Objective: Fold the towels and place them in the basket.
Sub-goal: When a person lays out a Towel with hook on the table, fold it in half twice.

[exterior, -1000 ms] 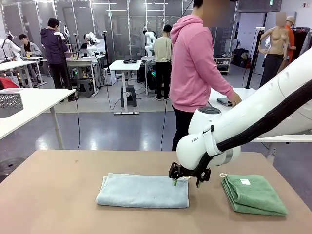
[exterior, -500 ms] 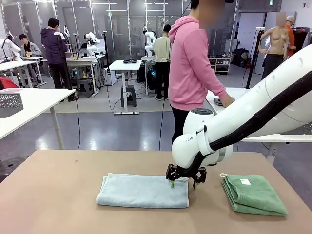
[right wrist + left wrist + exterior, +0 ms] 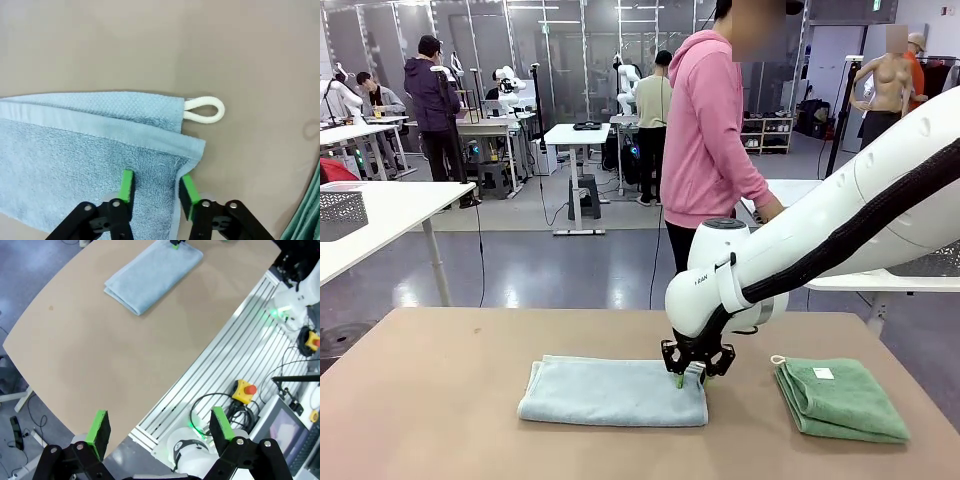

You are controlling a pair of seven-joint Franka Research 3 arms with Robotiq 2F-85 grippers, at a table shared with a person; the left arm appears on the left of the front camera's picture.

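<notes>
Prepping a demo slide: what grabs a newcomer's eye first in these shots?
The big white right arm sweeping in from the right, its right gripper down on the far right corner of the pale blue towel at mid-table, green pads straddling the edge beside a white loop. Next, the folded green towel at the right, and the person in a pink hoodie behind the table.

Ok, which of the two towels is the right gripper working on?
The pale blue-grey towel; the right gripper straddles its right edge. The green towel lies apart, untouched.
</notes>
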